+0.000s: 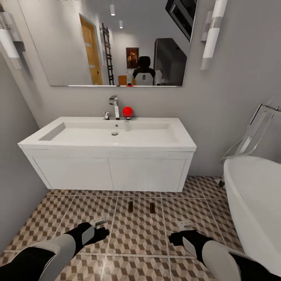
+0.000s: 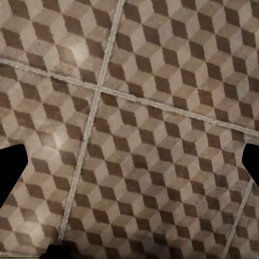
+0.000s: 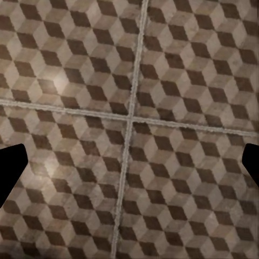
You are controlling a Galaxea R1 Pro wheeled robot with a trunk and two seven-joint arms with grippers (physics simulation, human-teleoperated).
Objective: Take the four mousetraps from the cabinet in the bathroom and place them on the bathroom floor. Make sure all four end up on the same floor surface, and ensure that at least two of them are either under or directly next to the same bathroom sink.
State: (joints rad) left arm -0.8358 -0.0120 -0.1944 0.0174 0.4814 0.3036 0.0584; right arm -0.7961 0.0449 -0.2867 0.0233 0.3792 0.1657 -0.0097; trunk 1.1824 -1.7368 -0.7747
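Two small flat brown mousetraps point(image 1: 130, 206) point(image 1: 152, 207) lie side by side on the cube-patterned tile floor point(image 1: 136, 234), just in front of the long white rectangular sink point(image 1: 107, 134). Left gripper point(image 1: 100, 219) and right gripper point(image 1: 184, 224) hover nearer, fingers spread, holding nothing. Wrist views add grout lines point(image 2: 97, 89) crossing.

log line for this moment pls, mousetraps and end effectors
mousetraps: two on bathroom floor before sink | left end effector: open, empty | right end effector: open, empty

Open floor: bare tiles point(image 1: 136, 234) at lower centre.
Obstacles: sink unit point(image 1: 109, 168) at centre, bathtub point(image 1: 253, 195) at right, two mousetraps point(image 1: 141, 207) in front of the sink.
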